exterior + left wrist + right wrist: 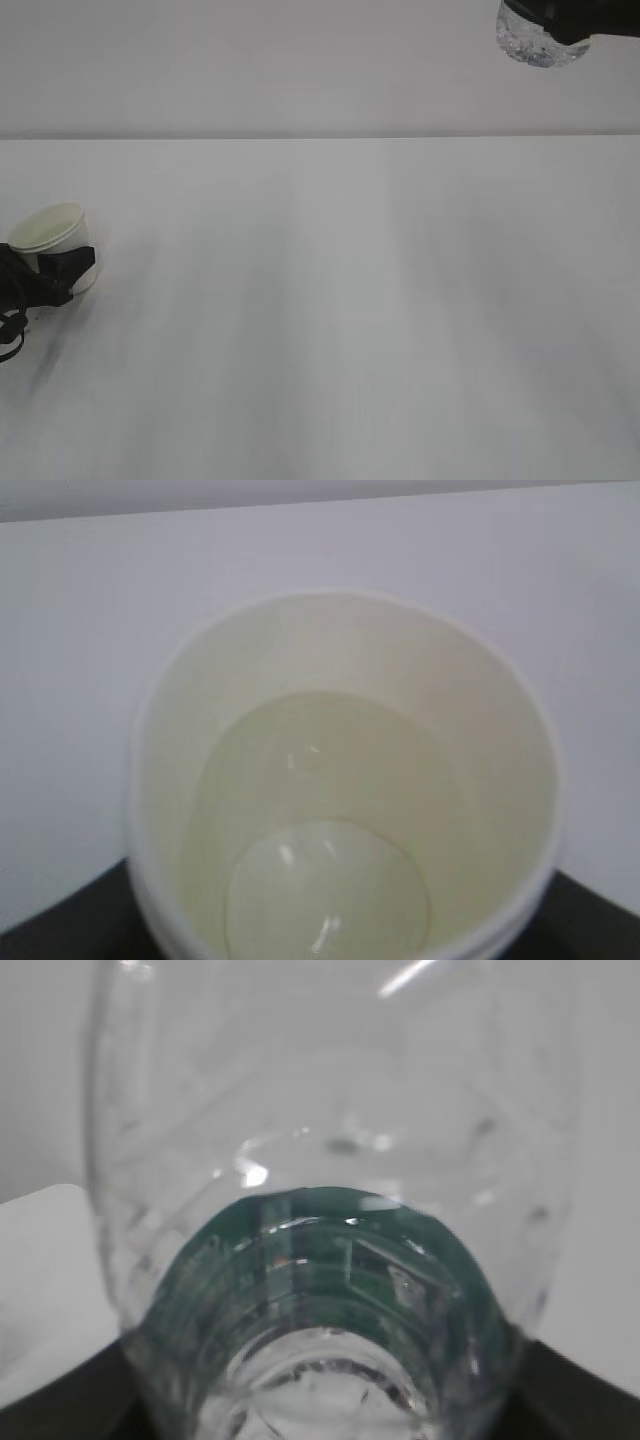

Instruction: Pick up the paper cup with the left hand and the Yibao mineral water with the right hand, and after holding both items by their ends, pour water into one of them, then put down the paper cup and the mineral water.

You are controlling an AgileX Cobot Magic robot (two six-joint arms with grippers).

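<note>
With the left hand (55,272) clamped on the water-filled paper cup (52,243) low at the tabletop's (340,300) left edge and the right hand (565,20) holding the Yibao mineral water (538,40) high, a tilted set-down could spill.

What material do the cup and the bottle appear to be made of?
The cup looks like paper: matte white outside, a slightly glossy cream inside and a rolled rim; the sheen suggests a thin coating. The bottle looks like thin clear plastic: see-through ribbed walls with bright highlights. Its green label may be printed film, but that is unclear.
</note>
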